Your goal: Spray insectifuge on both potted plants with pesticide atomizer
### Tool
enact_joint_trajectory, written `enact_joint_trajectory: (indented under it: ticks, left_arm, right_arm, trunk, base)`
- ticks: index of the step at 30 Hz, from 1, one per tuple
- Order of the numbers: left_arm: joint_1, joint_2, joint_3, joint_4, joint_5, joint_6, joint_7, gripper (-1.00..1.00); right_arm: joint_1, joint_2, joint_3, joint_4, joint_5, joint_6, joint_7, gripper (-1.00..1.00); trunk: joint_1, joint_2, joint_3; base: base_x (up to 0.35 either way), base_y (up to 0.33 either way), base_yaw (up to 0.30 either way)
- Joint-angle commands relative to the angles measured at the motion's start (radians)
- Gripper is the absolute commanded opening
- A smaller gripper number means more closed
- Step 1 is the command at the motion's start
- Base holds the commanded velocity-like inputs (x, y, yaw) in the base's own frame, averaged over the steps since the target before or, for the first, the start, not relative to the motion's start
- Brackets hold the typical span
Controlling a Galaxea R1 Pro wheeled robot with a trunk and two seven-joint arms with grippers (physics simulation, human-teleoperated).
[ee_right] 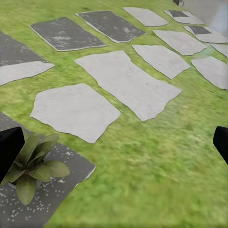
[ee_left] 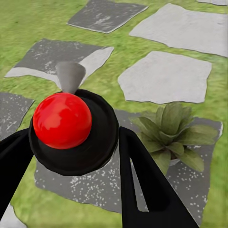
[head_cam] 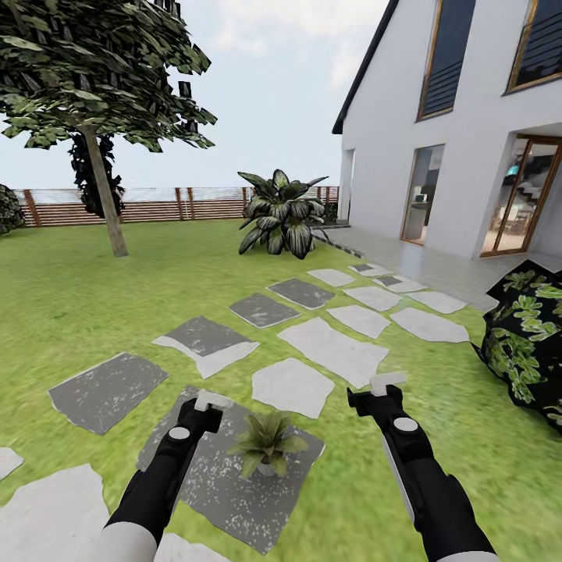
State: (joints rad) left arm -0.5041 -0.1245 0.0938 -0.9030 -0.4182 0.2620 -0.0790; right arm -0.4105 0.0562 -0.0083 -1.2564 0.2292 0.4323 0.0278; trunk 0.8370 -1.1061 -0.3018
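1. One low green-leaved potted plant in a grey pot (head_cam: pixel 267 446) stands on a dark grey stepping stone (head_cam: pixel 226 488) flecked with whitish specks, between the two arms.
2. The left gripper (head_cam: pixel 211 401) holds a black-headed object with a red ball (ee_left: pixel 62 120); its body is hidden.
3. The right gripper (head_cam: pixel 387 383) is spread wide and empty.

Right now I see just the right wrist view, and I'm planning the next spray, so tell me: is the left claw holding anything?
Observer: Yes. The left claw grips the atomizer, red knob up, grey nozzle forward.
Operator: Aimed at the plant?
Observer: No; the nozzle points past the left side of the potted plant.
Operator: Anything to my right?
Observer: A dark leafy bush, on the lawn beside the right arm.
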Motion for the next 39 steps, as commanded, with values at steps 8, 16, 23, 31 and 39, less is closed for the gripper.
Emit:
enact_joint_trajectory:
  ticks: [8, 16, 23, 31, 39]
  left_arm:
    - [-0.001, -0.001, 0.004, -0.002, -0.011, 0.005, -0.01, -1.0]
    - [-0.001, -0.001, 0.004, -0.002, -0.011, 0.005, -0.013, -1.0]
    - [-0.001, -0.001, 0.002, -0.004, -0.011, 0.007, -0.018, -1.0]
    - [-0.014, 0.005, -0.049, -0.004, -0.013, 0.025, -0.326, -1.0]
    - [-0.081, 0.148, -0.062, -0.024, -0.025, 0.013, -1.069, -1.0]
  right_arm:
    - [-0.001, 0.001, -0.001, -0.001, 0.009, 0.006, 0.003, 1.0]
    - [-0.001, 0.001, -0.001, -0.001, 0.009, 0.006, 0.003, 1.0]
    - [-0.001, -0.001, -0.001, -0.002, 0.01, 0.006, 0.005, 1.0]
    - [-0.001, -0.075, 0.01, -0.138, 0.01, 0.145, 0.23, 1.0]
    - [-0.012, -0.104, 0.01, -0.156, 0.025, 0.166, 1.134, 1.0]
  trunk:
    - [0.0, -0.001, -0.001]
    - [0.0, -0.001, -0.001]
    - [0.0, -0.001, -0.001]
    - [0.0, -0.001, -0.001]
    - [0.0, -0.001, -0.001]
  base:
    - [0.296, 0.0, 0.0]
    - [0.346, 0.0, 0.0]
    - [0.114, 0.0, 0.0]
    - [0.003, 0.0, 0.0]
    - [0.0, 0.0, 0.0]
